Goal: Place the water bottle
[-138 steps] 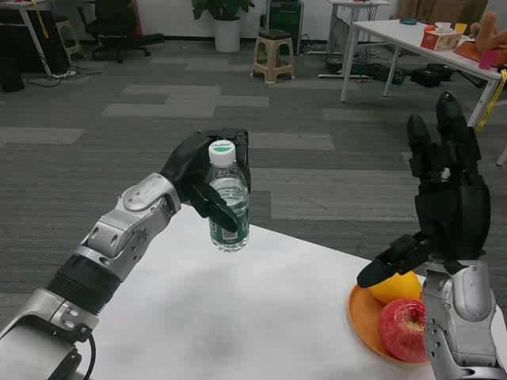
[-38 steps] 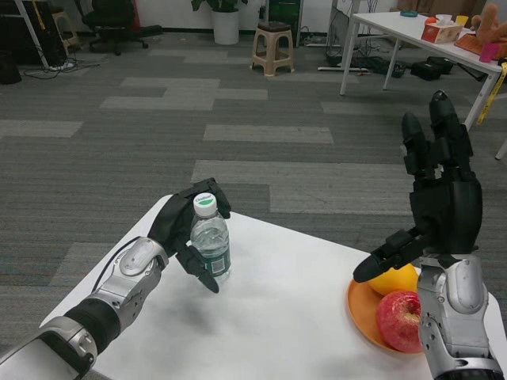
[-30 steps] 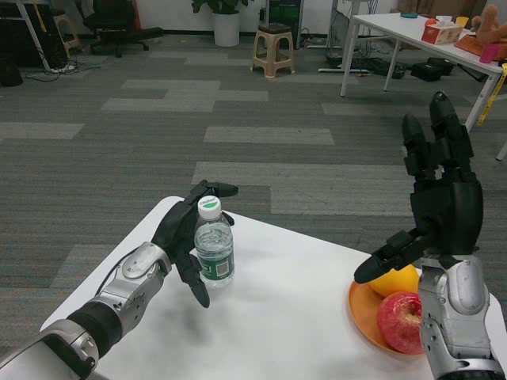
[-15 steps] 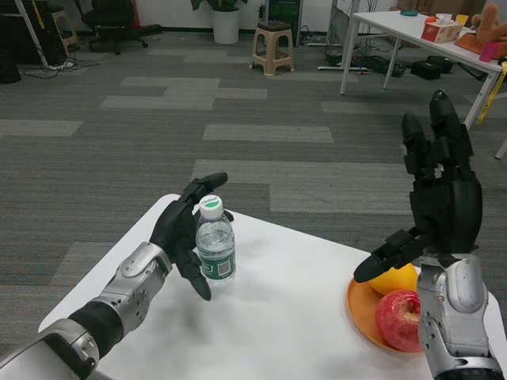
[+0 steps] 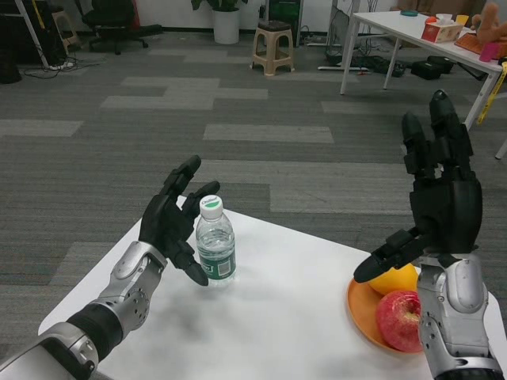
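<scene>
Your left hand [image 5: 169, 226] is open, fingers spread and lifted, holding nothing. The water bottle [image 5: 215, 244] stands just to its right, upright on the desk [image 5: 277, 317] near the far left corner, cap [image 5: 211, 205] up, its long axis vertical. The lower fingertip sits very close to the bottle's green label; whether it touches cannot be told from this view. The rest of the hand is clear of the bottle.

Judging from that, the bottle looks placed and released, and what remains is to take the left hand away. The bottle lies to the right of the palm, so draw the hand back to the left and toward you, never across to the right, or you may knock the bottle over; it stands tall on a narrow base and would tip easily.

Your right hand [image 5: 440, 198] is raised at the desk's right edge, open with fingers apart and the thumb pointing inward, well apart from the bottle. Below it an orange plate [image 5: 358, 310] at the near right edge carries a red apple [image 5: 398, 318] and a yellow fruit [image 5: 394, 280].
</scene>
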